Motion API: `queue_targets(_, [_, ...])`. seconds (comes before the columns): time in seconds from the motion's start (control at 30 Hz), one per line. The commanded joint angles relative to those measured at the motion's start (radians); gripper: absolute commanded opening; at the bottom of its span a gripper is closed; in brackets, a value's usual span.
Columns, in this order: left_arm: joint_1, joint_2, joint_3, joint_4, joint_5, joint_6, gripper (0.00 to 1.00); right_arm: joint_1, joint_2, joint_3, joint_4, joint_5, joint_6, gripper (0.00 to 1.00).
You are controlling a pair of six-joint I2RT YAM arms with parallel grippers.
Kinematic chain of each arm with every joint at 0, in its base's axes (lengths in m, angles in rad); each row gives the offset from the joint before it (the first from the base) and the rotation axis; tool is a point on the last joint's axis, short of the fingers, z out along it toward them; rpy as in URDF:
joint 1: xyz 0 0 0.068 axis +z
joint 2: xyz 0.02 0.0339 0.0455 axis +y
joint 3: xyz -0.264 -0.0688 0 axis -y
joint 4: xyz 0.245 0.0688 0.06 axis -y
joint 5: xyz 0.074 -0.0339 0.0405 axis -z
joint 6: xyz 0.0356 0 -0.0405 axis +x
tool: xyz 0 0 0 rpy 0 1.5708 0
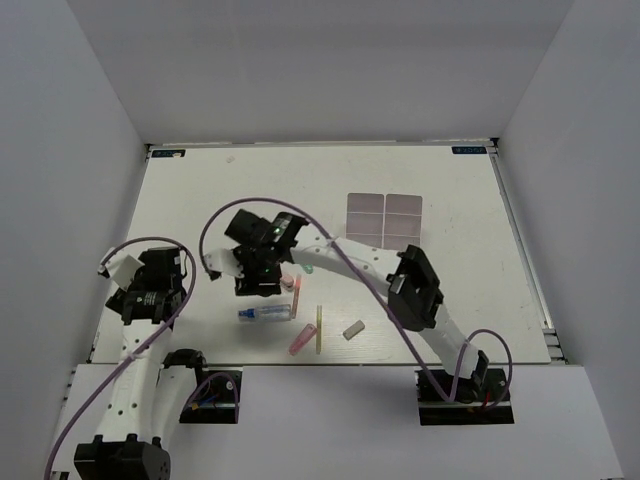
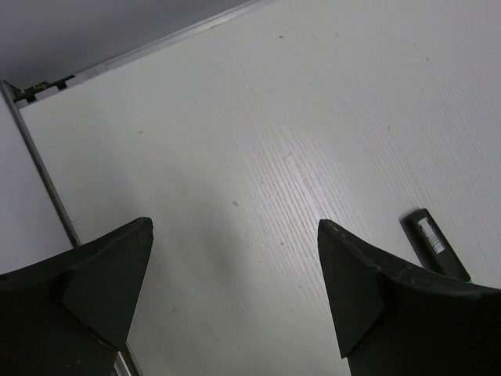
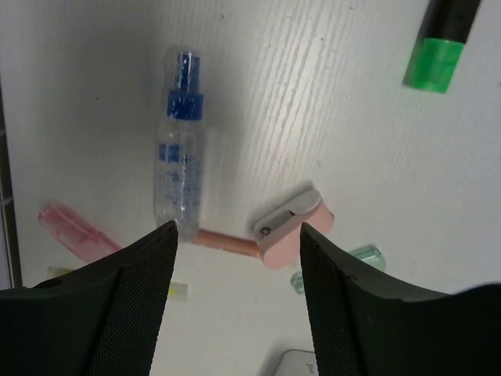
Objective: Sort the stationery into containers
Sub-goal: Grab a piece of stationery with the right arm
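- Plainly, the left gripper (image 2: 235,231) gapes wide, holding nothing, above the table (image 2: 274,117).
- The right gripper (image 3: 237,235) is spread, gripping nothing; the blue-capped tube (image 3: 178,157) and a pink piece (image 3: 291,229), perhaps a sharpener, lie just beyond its fingers.
- The containers (image 1: 385,218) sit side by side, touching.

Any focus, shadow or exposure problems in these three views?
Top external: evenly lit, sharp, soft shadows on the white table. Left wrist: table grain crisp, the black fingers near-silhouettes, a grey shadow between them. Right wrist: clear blue-capped spray bottle sharp, green-capped black marker slightly soft.
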Motion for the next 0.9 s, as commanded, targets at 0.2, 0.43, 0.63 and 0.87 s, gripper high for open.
queue_targets(0.2, [0.006,-0.084,0.015,-0.038,-0.123,-0.064,0.93,0.105,0.120,0.032,-0.024,0.229,0.070,0.65])
queue_targets(0.43, [0.007,-0.092,0.016,-0.044,-0.125,-0.070,0.93,0.116,0.160,0.030,0.003,0.206,0.096,0.65])
queue_targets(0.63, [0.006,-0.107,0.009,-0.041,-0.132,-0.073,0.93,0.100,0.209,0.030,0.011,0.160,0.108,0.65])
queue_targets(0.87, [0.007,-0.115,0.007,-0.038,-0.132,-0.075,0.93,0.122,0.235,0.018,0.025,0.132,0.108,0.65])
